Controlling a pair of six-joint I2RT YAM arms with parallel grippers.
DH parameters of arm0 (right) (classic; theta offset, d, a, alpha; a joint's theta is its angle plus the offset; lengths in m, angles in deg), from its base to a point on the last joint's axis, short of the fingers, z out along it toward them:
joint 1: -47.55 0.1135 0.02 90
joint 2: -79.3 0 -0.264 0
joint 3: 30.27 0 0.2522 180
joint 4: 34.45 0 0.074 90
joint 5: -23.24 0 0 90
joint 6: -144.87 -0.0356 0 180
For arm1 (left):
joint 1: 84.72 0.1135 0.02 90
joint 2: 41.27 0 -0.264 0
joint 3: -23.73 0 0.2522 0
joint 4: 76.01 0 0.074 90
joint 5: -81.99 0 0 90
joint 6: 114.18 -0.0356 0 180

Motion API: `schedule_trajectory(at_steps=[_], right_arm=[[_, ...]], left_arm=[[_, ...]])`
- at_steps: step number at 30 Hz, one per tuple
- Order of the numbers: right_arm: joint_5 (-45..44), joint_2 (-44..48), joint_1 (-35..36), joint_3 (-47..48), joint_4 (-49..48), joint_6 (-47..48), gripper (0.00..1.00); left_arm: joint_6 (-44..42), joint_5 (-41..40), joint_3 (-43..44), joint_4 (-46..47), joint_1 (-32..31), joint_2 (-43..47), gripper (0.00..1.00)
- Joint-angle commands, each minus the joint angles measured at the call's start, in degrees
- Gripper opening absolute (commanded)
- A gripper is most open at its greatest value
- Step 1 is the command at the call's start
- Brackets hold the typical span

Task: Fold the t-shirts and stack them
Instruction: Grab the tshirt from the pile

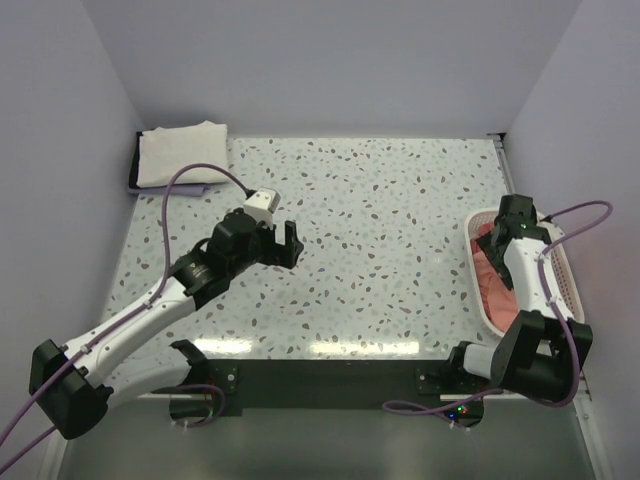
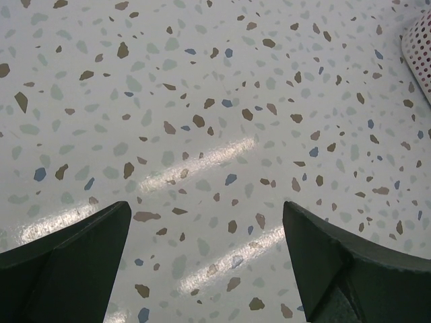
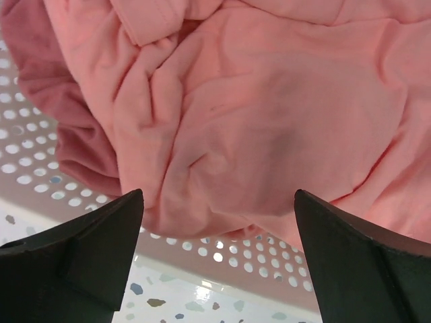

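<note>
A folded cream-white t-shirt (image 1: 178,153) lies at the table's far left corner. A crumpled salmon-pink t-shirt (image 3: 269,114) fills the white basket (image 1: 573,290) at the right edge, with a darker pink-red shirt (image 3: 47,87) under it; the pink cloth also shows in the top view (image 1: 497,285). My right gripper (image 1: 512,222) hangs open over the basket's left side, its fingers (image 3: 87,249) spread just above the salmon shirt, holding nothing. My left gripper (image 1: 290,245) is open and empty above bare table, its fingers (image 2: 74,249) wide apart.
The speckled table (image 1: 380,240) lies between the two arms. Folded dark and purple t-shirts lie under the cream shirt. Grey walls close in the left, back and right. The basket's corner (image 2: 421,47) shows in the left wrist view.
</note>
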Motion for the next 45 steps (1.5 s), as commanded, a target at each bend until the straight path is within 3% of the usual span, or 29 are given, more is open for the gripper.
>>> schedule_trajectory(at_steps=[1,6,9,12,13,15,16,19,28,33,37,43,45], right_arm=[[-4.11,1.19,-0.51,-1.42,0.60,-3.50,0.96],[-3.40,0.49,-0.68,-5.02,-2.56,-3.58,0.96],[-3.58,-0.22,-0.95,-5.21,-4.41,-2.53,0.89],[-3.49,0.13,-0.95,-3.89,-4.41,-2.00,0.70],[-3.32,0.57,-0.95,-3.45,-4.24,-1.91,0.53],[-2.88,2.32,-0.95,-2.22,-3.80,-0.87,0.33],[-2.53,3.12,-0.95,-1.69,-3.62,-0.25,0.17],[0.19,6.37,-0.95,0.68,-3.79,2.82,0.00],[19.61,13.33,-0.95,11.74,-8.73,13.37,0.00],[29.10,10.16,-0.34,26.86,-7.75,15.57,0.00],[31.58,5.95,1.60,41.16,-6.96,14.88,0.00],[30.17,0.41,14.51,54.63,-10.72,13.03,0.00],[29.74,-1.53,22.23,56.49,-12.31,12.59,0.00]], left_arm=[[-0.42,0.43,1.83,1.14,0.26,-0.34,1.00],[-0.34,0.61,2.01,1.14,0.18,-1.48,1.00],[-0.33,0.78,2.01,1.23,0.18,-1.66,1.00],[-0.51,1.57,2.10,1.31,0.18,-2.01,1.00],[-0.51,1.84,2.19,1.31,0.18,-2.01,1.00],[-0.86,2.98,2.27,1.31,0.18,-2.27,1.00],[-0.78,3.24,2.36,1.31,0.26,-2.36,1.00],[-1.13,4.12,2.62,1.23,0.18,-2.62,1.00],[-1.39,5.27,2.54,1.84,0.18,-2.28,0.98],[-1.57,4.92,2.45,2.19,0.18,-1.83,0.98],[-1.48,4.30,2.62,2.19,0.18,-1.22,0.98],[-1.92,1.41,2.71,1.58,0.35,0.45,0.98],[-2.01,0.52,2.71,1.40,0.35,0.89,0.99]])
